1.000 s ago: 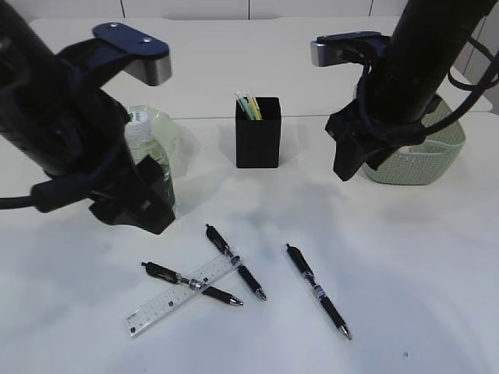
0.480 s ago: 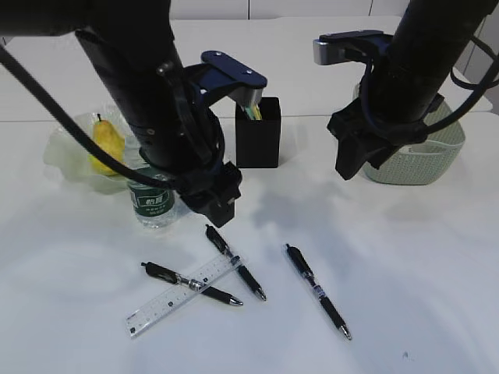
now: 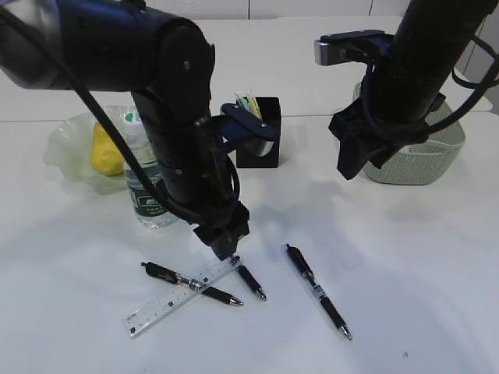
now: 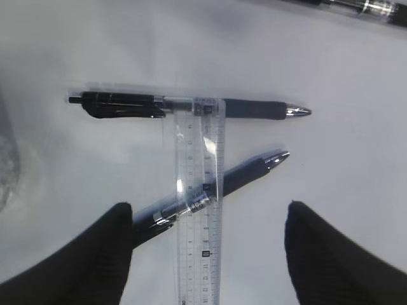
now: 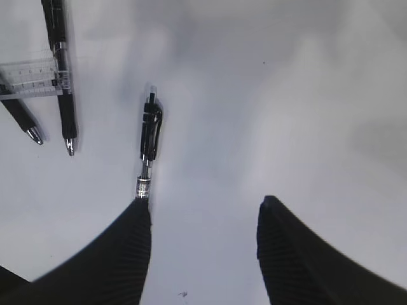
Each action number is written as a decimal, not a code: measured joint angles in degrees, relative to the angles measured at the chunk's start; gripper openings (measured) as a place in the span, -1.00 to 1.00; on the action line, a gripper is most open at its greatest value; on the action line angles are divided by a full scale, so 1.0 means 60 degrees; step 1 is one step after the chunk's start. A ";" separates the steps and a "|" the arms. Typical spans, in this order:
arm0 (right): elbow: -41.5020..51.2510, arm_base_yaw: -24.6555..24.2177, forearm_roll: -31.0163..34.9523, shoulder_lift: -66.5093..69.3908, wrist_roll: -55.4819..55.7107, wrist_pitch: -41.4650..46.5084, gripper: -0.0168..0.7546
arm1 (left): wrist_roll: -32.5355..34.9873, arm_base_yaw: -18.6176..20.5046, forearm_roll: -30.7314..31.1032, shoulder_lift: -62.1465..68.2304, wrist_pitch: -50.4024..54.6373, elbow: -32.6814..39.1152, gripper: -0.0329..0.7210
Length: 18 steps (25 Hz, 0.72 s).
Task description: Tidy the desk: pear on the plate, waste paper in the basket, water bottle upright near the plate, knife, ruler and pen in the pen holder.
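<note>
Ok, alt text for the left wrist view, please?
The open left gripper hangs above a clear ruler that lies across two black pens on the white desk. A third pen shows at the top edge.

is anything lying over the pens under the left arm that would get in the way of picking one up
Yes. The clear plastic ruler lies across both black pens: the far black pen and the near black pen. The left gripper hangs open above them, holding nothing. Otherwise nothing visible blocks it.

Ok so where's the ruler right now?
In the exterior view the ruler lies flat on the desk, front left of centre, across two pens, with the left end effector just above its right end.
</note>
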 joint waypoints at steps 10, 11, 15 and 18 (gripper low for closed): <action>0.0000 0.0000 -0.0031 0.0000 0.0018 0.0000 0.08 | 0.0000 0.0000 0.0203 0.0806 -0.0421 -0.0016 0.49; 0.0000 0.0000 -0.0031 0.0000 0.0018 0.0000 0.08 | 0.0000 0.0000 0.0203 0.0870 -0.0443 -0.0016 0.49; 0.0000 0.0000 -0.0031 0.0000 0.0036 0.0000 0.08 | 0.0000 0.0000 0.0203 0.0996 -0.0520 -0.0016 0.49; 0.0000 0.0000 -0.0031 0.0000 0.0050 0.0000 0.08 | 0.0000 0.0000 0.0203 0.1080 -0.0617 -0.0016 0.49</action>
